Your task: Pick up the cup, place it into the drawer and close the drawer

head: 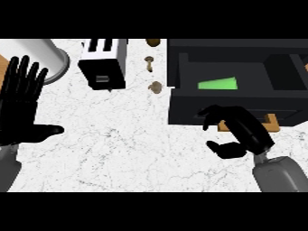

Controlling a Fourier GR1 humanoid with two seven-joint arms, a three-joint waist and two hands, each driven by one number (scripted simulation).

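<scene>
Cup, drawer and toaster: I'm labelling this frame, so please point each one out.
cup (219,84), head view, middle of its green side.
drawer (183,108), head view, bare left part of its dark front wall.
toaster (109,67), head view, its black side face.

White counter (116,153) (marbled) carries toaster (104,63), drawer unit (189,113), 3 brown bits (156,87).

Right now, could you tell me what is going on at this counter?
The black drawer stands open, and a green thing, apparently the cup, already lies inside it. The robot's right hand is at the drawer's front, over its tan handle; the drawer is not yet closed. The left hand rests open at the view's left, fingers up, holding nothing. A toaster stands further back on the counter.
</scene>
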